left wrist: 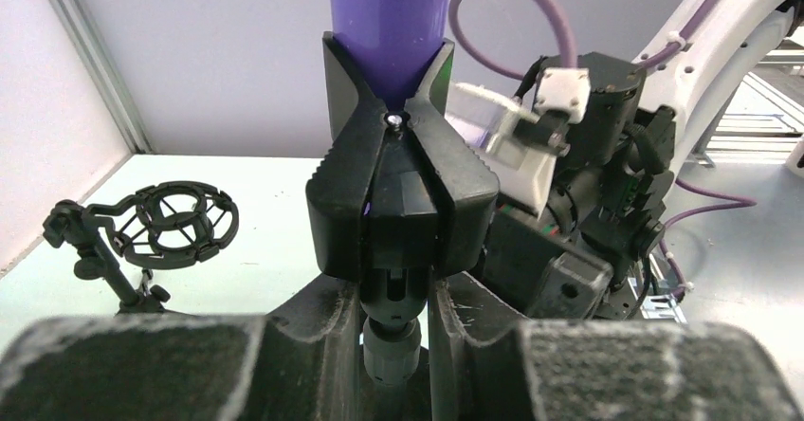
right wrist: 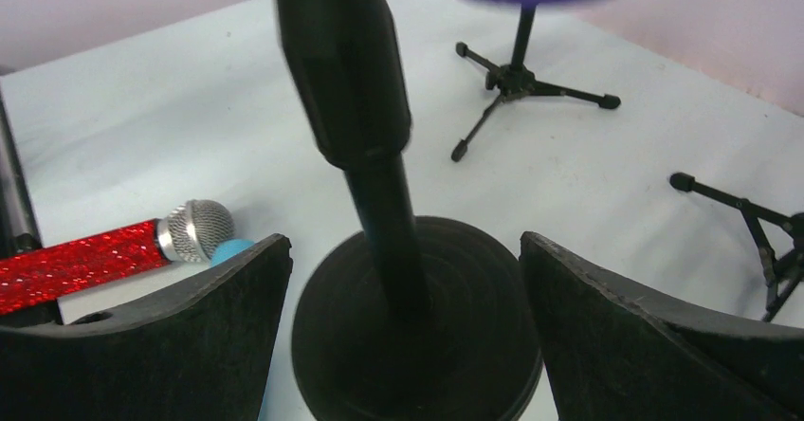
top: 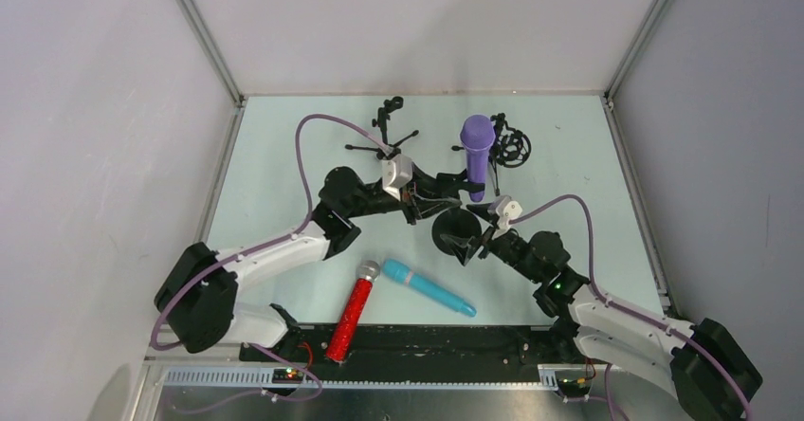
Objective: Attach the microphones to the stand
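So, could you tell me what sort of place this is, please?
Most likely a robot test booth in a lab: a pale green table boxed in by plain grey walls on metal posts, with a left arm and a right arm mounted at its near edge.

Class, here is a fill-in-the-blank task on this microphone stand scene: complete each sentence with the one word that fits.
1. The microphone standing in the stand's clip is ___ in colour.
2. The red microphone and the teal microphone lie flat on the ___.
3. The right gripper has its jaws ___ on either side of the stand's round base.
4. The stem just below the clip is clamped by the ___ gripper.
Missing words: purple; table; open; left.
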